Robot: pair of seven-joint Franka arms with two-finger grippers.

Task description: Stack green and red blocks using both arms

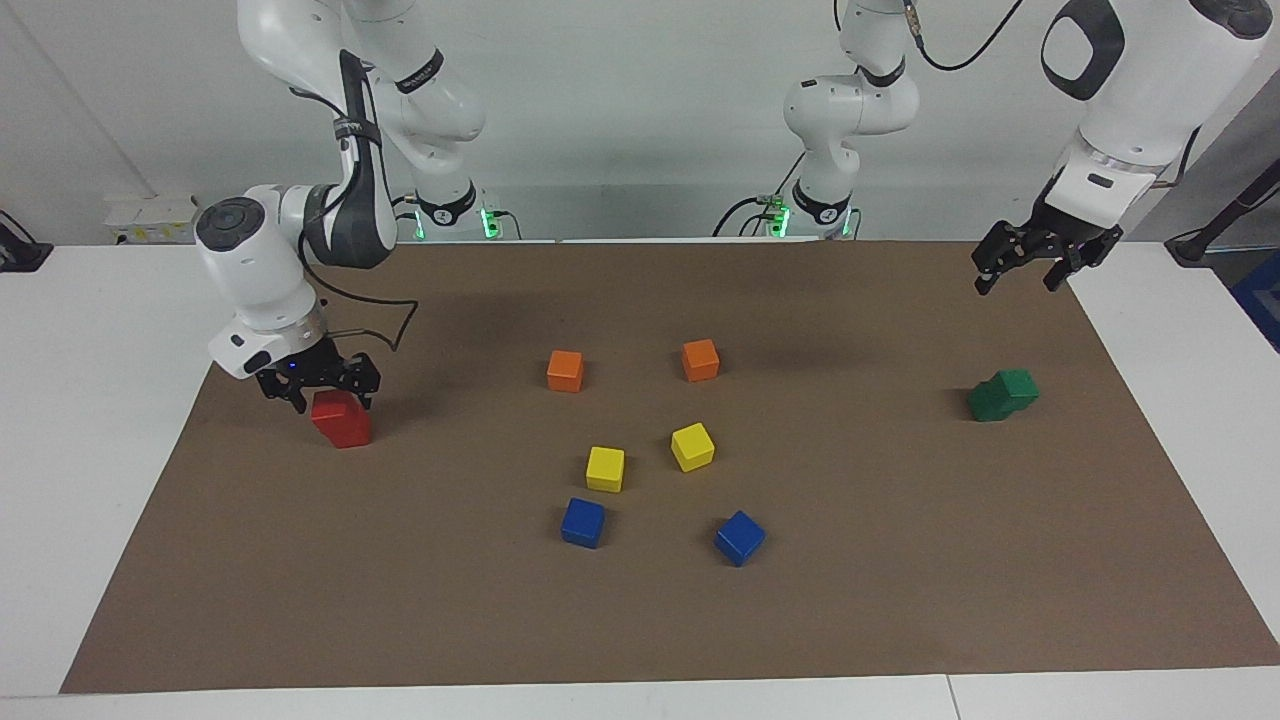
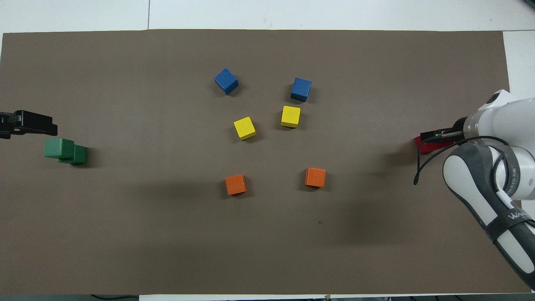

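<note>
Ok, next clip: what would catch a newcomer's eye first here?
Probably the two little stacks at the table's ends: the red blocks at the right arm's end, with the right gripper open just above them, and the green blocks, the upper one sitting askew, at the left arm's end. The left gripper hangs open in the air above the brown mat's edge. Orange, yellow and blue cubes lie loose mid-table.

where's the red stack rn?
Red stack sits on the brown mat at the right arm's end, just under the right gripper, well apart from the orange cubes.
</note>
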